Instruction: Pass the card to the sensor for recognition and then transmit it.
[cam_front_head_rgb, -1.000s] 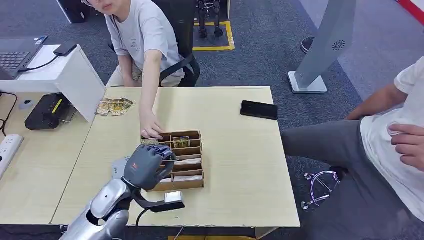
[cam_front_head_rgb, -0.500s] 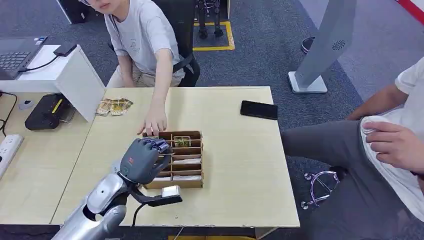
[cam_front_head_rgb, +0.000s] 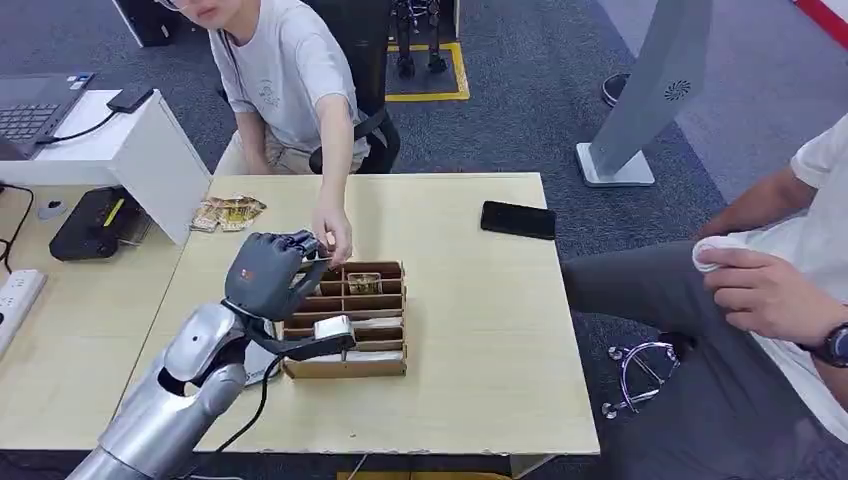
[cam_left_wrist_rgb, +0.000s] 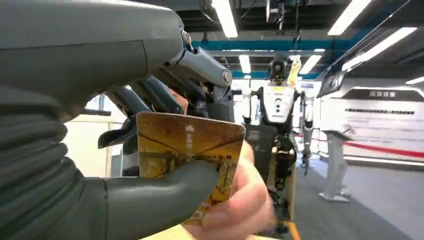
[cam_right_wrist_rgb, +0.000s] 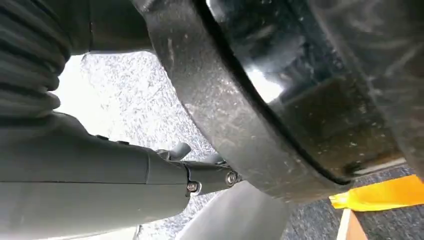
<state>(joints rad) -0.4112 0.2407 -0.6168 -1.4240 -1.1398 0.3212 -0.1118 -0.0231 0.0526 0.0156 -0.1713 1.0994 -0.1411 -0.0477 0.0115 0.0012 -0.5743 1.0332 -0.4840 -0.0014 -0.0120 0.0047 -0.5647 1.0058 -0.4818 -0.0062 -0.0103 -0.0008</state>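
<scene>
Left wrist view shows my left hand (cam_left_wrist_rgb: 150, 150) pinching the yellow printed card (cam_left_wrist_rgb: 187, 150); a person's hand (cam_left_wrist_rgb: 240, 200) grips it too; I cannot tell my right hand's (cam_right_wrist_rgb: 100, 175) fingers.

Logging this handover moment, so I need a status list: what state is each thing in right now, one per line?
left hand: raised over the table, holding the card
card: upright between thumb and fingers; a person's hand grips its far edge
wooden organizer tray: on the table, cards in its slots
phone: flat, screen dark
right hand: fingers straight, holding nothing
</scene>
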